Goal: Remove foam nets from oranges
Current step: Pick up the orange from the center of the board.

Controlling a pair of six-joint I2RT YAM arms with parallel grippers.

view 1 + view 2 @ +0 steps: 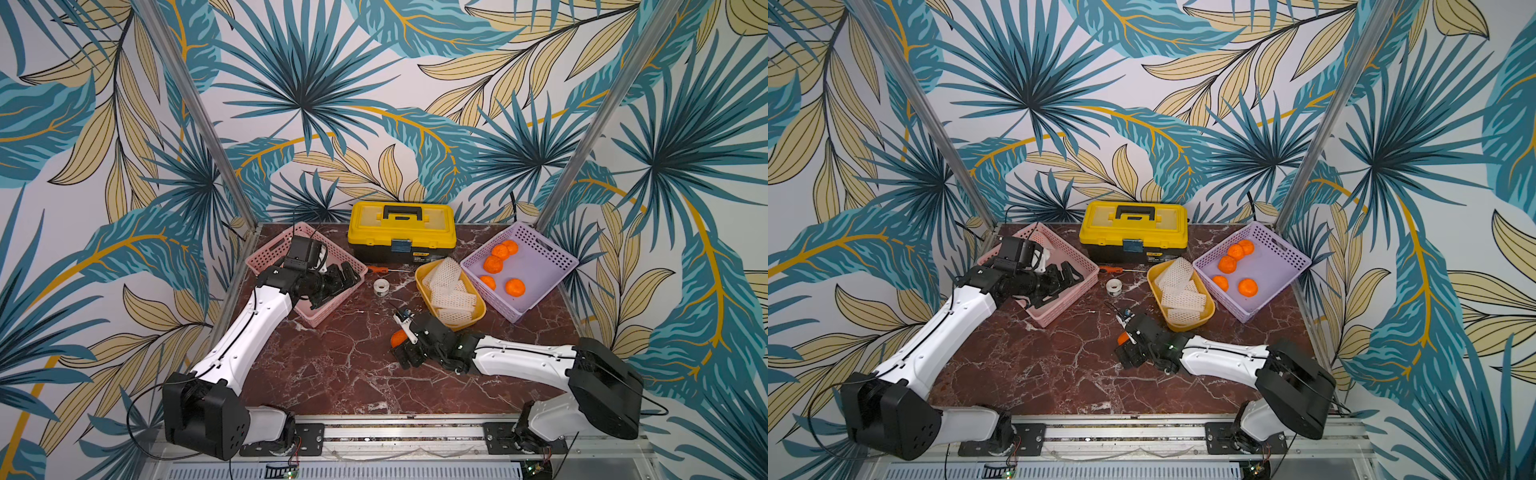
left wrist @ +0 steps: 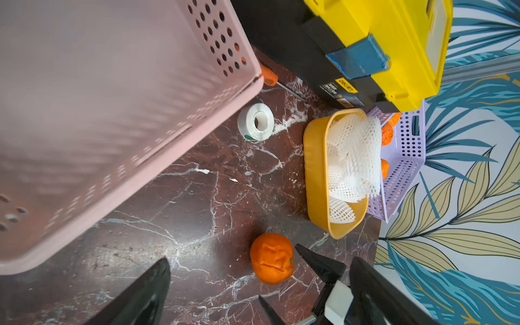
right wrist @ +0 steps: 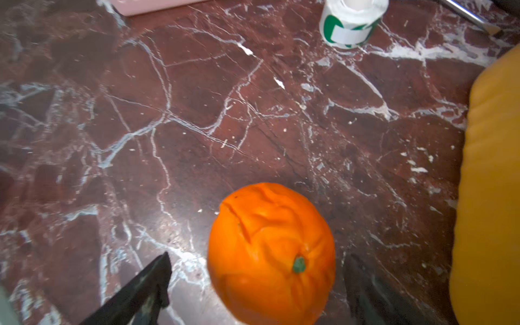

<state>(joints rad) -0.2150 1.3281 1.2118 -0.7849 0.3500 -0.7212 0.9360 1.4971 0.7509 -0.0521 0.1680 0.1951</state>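
Note:
A bare orange (image 1: 395, 340) (image 1: 1122, 338) (image 3: 271, 253) lies on the marble table with no net on it. It sits between the spread fingers of my right gripper (image 1: 405, 338) (image 3: 260, 260), which is open and not touching it. Several white foam nets (image 1: 449, 286) (image 1: 1179, 286) (image 2: 351, 157) are piled in the yellow tray (image 1: 478, 316). Several more oranges (image 1: 515, 286) (image 1: 1247, 286) lie bare in the purple basket (image 1: 536, 249). My left gripper (image 1: 340, 282) (image 2: 261, 263) hangs open and empty over the pink basket (image 1: 266, 257) (image 2: 140, 140).
A yellow toolbox (image 1: 401, 230) stands at the back centre. In front of it lie an orange-handled screwdriver (image 1: 380, 270) and a roll of white tape (image 1: 380, 286) (image 2: 255, 121). Bare marble stretches from the arms to the front rail.

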